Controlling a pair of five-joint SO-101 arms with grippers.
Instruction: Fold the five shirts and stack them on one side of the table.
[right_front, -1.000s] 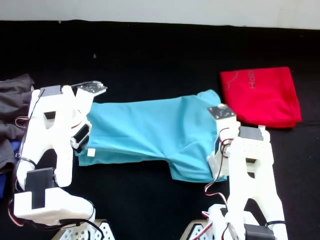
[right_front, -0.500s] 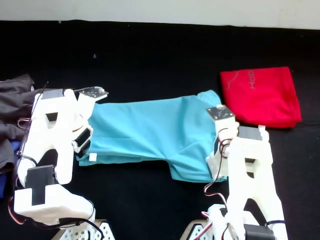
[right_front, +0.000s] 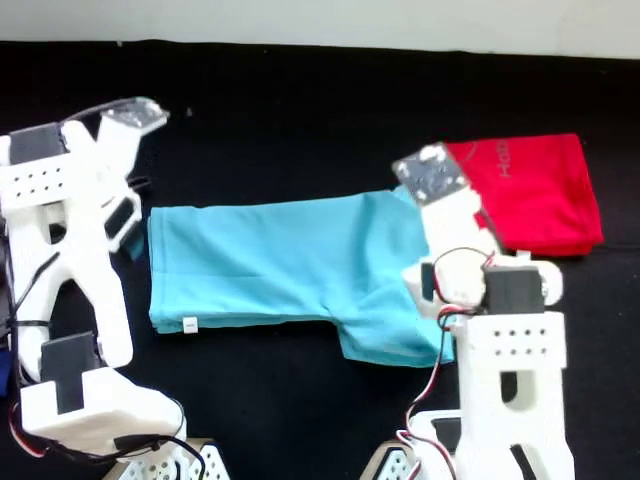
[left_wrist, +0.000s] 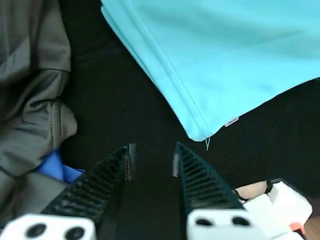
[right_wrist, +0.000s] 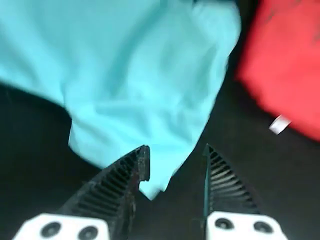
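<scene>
Teal shirt (right_front: 290, 260) across the middle of the frame: soft matt cloth, mostly smooth with a few shallow creases and a stitched hem along its edge. Red shirt (right_front: 525, 190), upper right: matt cloth as well, lying flat and even. The table (right_front: 320, 100) is black and matt, with no shine anywhere. Grey clothing (left_wrist: 30, 75) has a faint sheen and looks slicker than the shirts. Left arm (right_front: 60, 230) and right arm (right_front: 510, 345): smooth white plastic shells. Left gripper (left_wrist: 150, 155) and right gripper (right_wrist: 175, 160): black plastic with ridged inner faces.
</scene>
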